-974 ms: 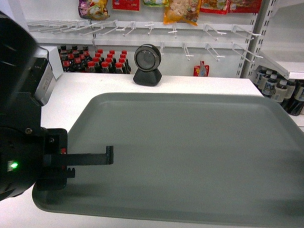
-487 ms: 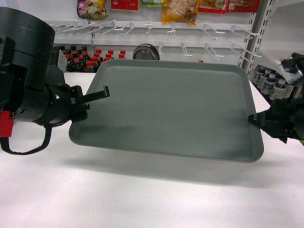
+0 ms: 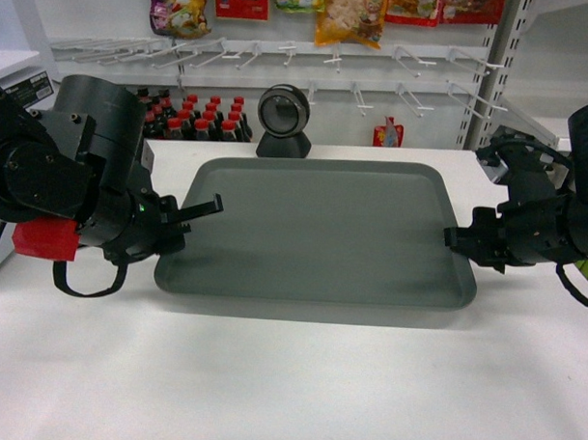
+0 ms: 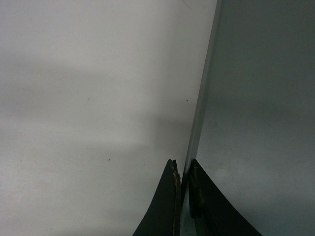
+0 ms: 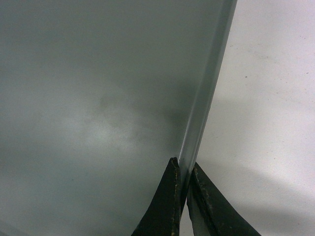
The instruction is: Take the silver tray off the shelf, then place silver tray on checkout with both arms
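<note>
The silver tray (image 3: 318,230) is tilted over the white desk (image 3: 269,383), its far edge raised and its long sides running left to right, with a soft shadow along its near edge; whether that edge rests on the desk or hangs just above it cannot be told from the head view. It is plain silver-grey with rounded corners and a low rim, and nothing lies in it.

The left hand (image 3: 183,221) has the tray by its left short edge. In the left wrist view the two dark fingers (image 4: 170,206) are pressed together on the thin rim (image 4: 199,113), one on each side (the gap between them is no wider than the rim itself). One finger shows in the head view lying over the tray's left margin. The right hand (image 3: 458,237) is clamped in the same way on the right short edge: the right wrist view shows its fingers (image 5: 165,206) pinching the pale rim (image 5: 204,103), tray surface to one side and white desk to the other.

Behind the hands, the bulky black left arm (image 3: 78,169) carries a red patch low on its outer side, and the right arm (image 3: 550,224) reaches in from the right edge.

Just beyond the tray's far edge a round black scanner (image 3: 282,118) stands on the desk. Behind it a row of dark bottles with red caps (image 3: 196,120) lines the back, and snack packets (image 3: 349,14) hang above white peg hooks (image 3: 280,57).
</note>
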